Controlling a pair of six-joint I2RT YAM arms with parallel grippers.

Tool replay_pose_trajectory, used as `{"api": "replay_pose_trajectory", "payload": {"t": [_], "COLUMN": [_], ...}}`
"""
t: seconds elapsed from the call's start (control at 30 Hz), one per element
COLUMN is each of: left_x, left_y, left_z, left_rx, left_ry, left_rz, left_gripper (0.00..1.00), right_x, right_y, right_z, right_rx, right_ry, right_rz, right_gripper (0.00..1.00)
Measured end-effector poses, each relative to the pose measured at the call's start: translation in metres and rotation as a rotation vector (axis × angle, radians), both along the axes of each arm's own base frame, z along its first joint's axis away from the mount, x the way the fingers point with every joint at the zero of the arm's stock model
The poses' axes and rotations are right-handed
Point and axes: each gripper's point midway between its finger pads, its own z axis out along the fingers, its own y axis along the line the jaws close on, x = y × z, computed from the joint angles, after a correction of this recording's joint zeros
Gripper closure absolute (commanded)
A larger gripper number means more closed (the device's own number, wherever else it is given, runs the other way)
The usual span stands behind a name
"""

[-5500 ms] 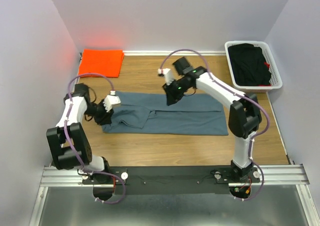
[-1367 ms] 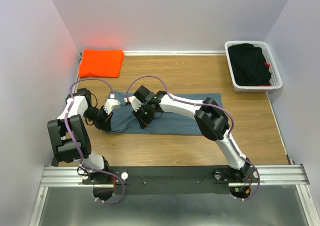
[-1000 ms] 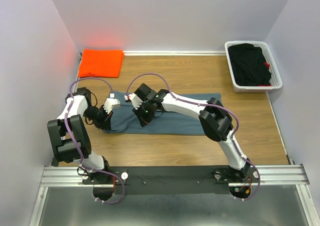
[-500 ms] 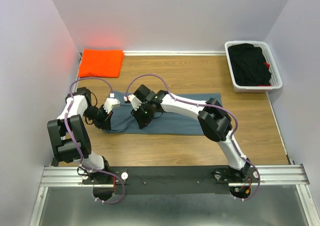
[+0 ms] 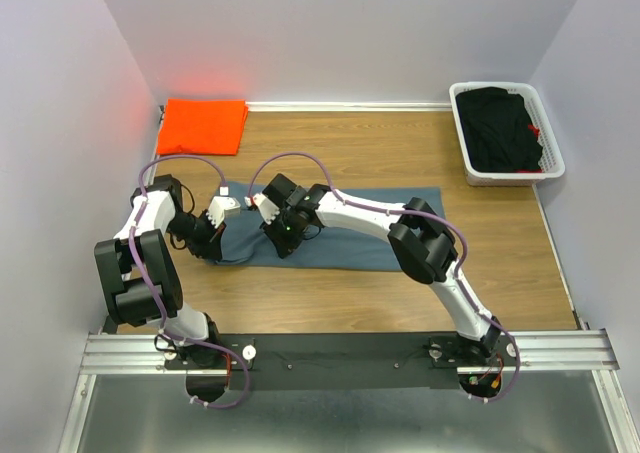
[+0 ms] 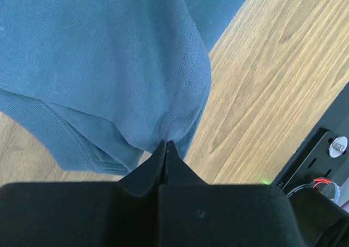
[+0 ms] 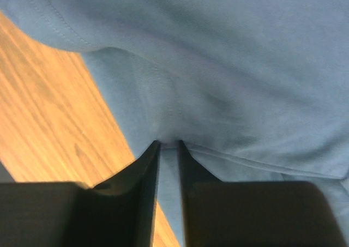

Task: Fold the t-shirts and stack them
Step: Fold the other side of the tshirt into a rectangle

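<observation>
Wooden desk (image 5: 400,303), seen from above, with both arms bolted at its near edge. The right arm (image 5: 425,243) is stretched low and far across to the left, its wrist bent down over the left part of the cloth; the left arm (image 5: 140,263) is folded back on itself, elbow raised, its wrist turned in toward the same end. The slate blue-grey t-shirt (image 5: 370,228) is laid as a long, flat band across the middle of the desk, smooth on the right and gathered at the left, where stitched hems and a ribbed edge are seen. A white basket (image 5: 548,123) holding dark cloth (image 5: 500,123) is set at the far right corner. The orange t-shirt (image 5: 205,125) is laid folded into a neat rectangle at the far left corner, well apart from the blue-grey one. The left hand (image 6: 166,144) is pressed fully together on a pinch of hemmed edge, lifted off the wood. The right hand (image 7: 168,143) is drawn in to a narrow gap on a puckered fold, with creases converging at its tips.
</observation>
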Motion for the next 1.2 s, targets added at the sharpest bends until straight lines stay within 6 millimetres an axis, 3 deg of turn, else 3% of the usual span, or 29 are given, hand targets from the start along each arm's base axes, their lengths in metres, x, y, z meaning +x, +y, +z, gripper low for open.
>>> {"api": "replay_pose_trajectory", "payload": {"t": [0.33, 0.5, 0.7, 0.83, 1.03, 1.2], "left_x": [0.000, 0.000, 0.000, 0.000, 0.000, -0.001], "left_y": [0.000, 0.000, 0.000, 0.000, 0.000, 0.000], "left_z": [-0.001, -0.001, -0.001, -0.001, -0.001, -0.002], "left_rx": [0.000, 0.000, 0.000, 0.000, 0.000, -0.001], "left_ry": [-0.001, -0.001, -0.002, -0.001, -0.001, 0.001], "left_rz": [0.000, 0.000, 0.000, 0.000, 0.000, 0.000], "left_gripper": [1.00, 1.00, 1.00, 1.00, 1.00, 1.00], "right_x": [0.003, 0.002, 0.002, 0.001, 0.000, -0.002], "right_y": [-0.001, -0.001, 0.001, 0.003, 0.010, 0.013], "right_z": [-0.001, 0.001, 0.008, 0.012, 0.015, 0.003], "right_rx": [-0.009, -0.007, 0.007, 0.014, 0.023, -0.002], "right_ry": [-0.008, -0.005, -0.007, -0.010, -0.026, -0.037], "right_rz": [-0.024, -0.029, -0.036, -0.033, -0.024, -0.021], "right_gripper": [0.99, 1.00, 0.76, 0.69, 0.65, 0.65]}}
